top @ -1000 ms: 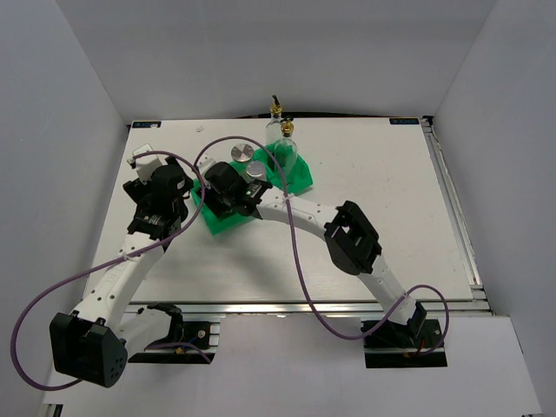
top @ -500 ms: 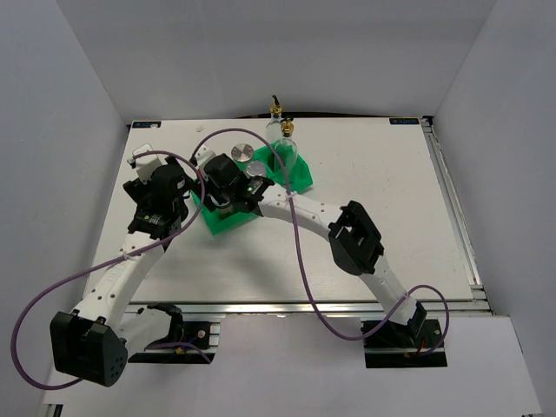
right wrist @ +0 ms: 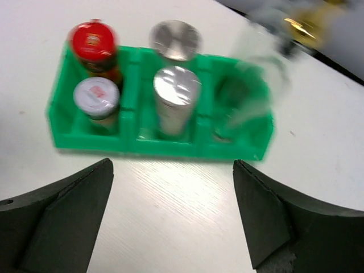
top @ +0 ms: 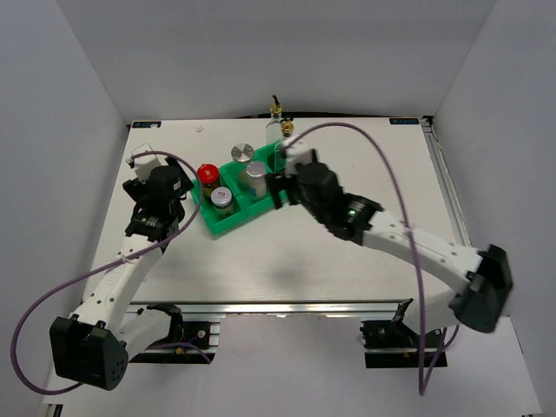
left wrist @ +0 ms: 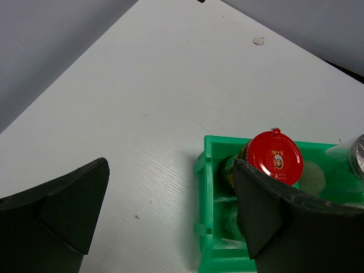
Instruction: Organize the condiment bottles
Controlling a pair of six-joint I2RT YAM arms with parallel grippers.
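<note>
The red-lidded jar [right wrist: 92, 41] and one silver-lidded shaker jar [right wrist: 96, 95] share the compartment of the green tray [right wrist: 85, 141] nearest the table's left edge. Two more shaker jars [right wrist: 177, 88] fill the middle compartment and a clear cruet [right wrist: 255, 79] stands in the last. A second cruet [top: 274, 123] appears to stand just behind it in the same compartment, so I judge all six housed and none left. The left gripper [left wrist: 170, 182] and right gripper [right wrist: 172, 170] are both spread wide, holding nothing.
</note>
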